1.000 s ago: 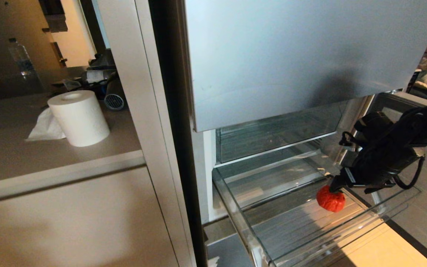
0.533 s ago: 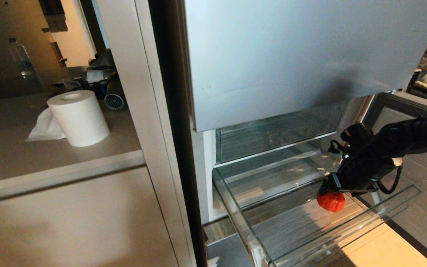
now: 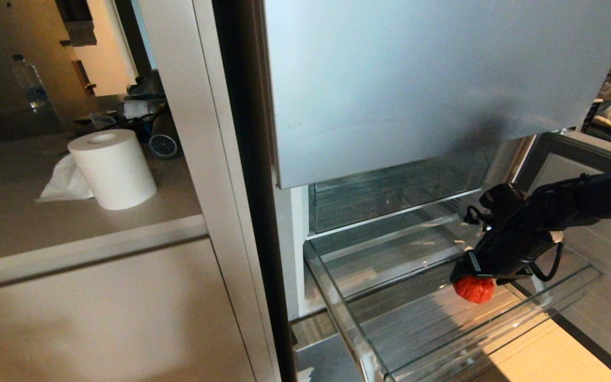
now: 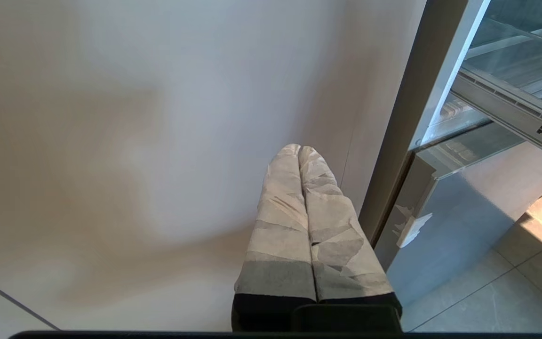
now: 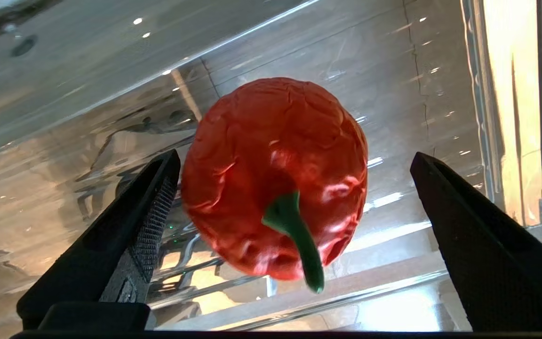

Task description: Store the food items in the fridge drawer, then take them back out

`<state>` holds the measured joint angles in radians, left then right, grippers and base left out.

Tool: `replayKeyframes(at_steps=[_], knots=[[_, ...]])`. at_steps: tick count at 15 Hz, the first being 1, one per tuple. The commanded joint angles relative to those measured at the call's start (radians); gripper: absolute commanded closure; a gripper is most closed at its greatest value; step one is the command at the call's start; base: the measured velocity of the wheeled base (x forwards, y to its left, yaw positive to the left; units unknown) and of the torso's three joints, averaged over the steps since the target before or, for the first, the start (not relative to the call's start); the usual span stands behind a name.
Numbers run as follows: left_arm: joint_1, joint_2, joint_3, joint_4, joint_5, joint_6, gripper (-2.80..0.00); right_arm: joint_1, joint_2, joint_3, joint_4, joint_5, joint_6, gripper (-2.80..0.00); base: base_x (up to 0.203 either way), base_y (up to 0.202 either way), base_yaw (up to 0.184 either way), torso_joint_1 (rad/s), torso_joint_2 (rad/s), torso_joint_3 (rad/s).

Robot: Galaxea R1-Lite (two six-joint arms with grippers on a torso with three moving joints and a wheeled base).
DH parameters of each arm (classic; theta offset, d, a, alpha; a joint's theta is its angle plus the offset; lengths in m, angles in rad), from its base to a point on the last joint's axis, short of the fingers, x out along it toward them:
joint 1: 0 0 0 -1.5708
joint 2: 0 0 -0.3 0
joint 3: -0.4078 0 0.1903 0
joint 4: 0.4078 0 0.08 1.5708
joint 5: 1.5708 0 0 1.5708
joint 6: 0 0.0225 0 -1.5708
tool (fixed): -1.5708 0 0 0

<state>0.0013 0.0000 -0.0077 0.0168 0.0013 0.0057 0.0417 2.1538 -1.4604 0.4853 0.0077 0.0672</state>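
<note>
At about nine o'clock in the head view a white cylindrical roll of paper towel (image 3: 113, 168) stands upright on the pale beige countertop (image 3: 8, 212), with a loose crumpled sheet trailing off its left side, and a clear plastic water bottle (image 3: 28, 80) stands well behind it toward ten o'clock. The left gripper (image 4: 298, 151) hangs parked beside a plain pale cabinet panel (image 4: 111, 141), its two tape-wrapped fingers pressed flat together with nothing between them. Toward twelve o'clock the silver-blue fridge front panel (image 3: 417, 79) fills the upper middle of the head view, and below it, around five o'clock, the wide, shallow, clear plastic fridge drawer (image 3: 348, 329) with a ribbed bottom stands pulled out. The small, glossy red, lobed pepper (image 3: 474, 289) with a short green stem lies on the drawer's floor toward its right side, at about four o'clock. The right gripper (image 5: 294, 160) reaches in from three o'clock and sits low over the pepper, which lies in the gap between its two black fingers (image 5: 151, 197). The jaws stand spread as wide as they go, and neither pad clearly touches the pepper; one is just beside it, the other well apart.
</note>
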Motion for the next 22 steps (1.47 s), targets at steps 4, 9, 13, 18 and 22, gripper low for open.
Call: replayKeyframes(at_steps=[4,9,13,18,22], knots=[[0.0,0.0,0.0,0.0,0.0,-0.001,0.0,0.001,0.003,0.008,0.004,0.0,0.003,0.0,0.0,0.0,0.0,0.0,0.0,0.0],[0.0,0.001,0.0,0.0,0.0,0.0,0.0,0.004,-0.022,0.014,0.004,0.0,0.017,0.0,0.0,0.0,0.0,0.0,0.0,0.0],[0.0,0.0,0.0,0.0,0.0,-0.001,0.0,0.008,-0.142,0.051,0.004,-0.001,0.022,0.0,0.0,0.0,0.0,0.0,0.0,0.0],[0.0,0.0,0.0,0.0,0.0,0.0,0.0,0.007,-0.264,0.136,-0.011,-0.001,0.027,0.0,0.0,0.0,0.0,0.0,0.0,0.0],[0.0,0.0,0.0,0.0,0.0,0.0,0.0,0.007,-0.39,0.235,-0.114,0.0,0.026,0.0,0.0,0.0,0.0,0.0,0.0,0.0]])
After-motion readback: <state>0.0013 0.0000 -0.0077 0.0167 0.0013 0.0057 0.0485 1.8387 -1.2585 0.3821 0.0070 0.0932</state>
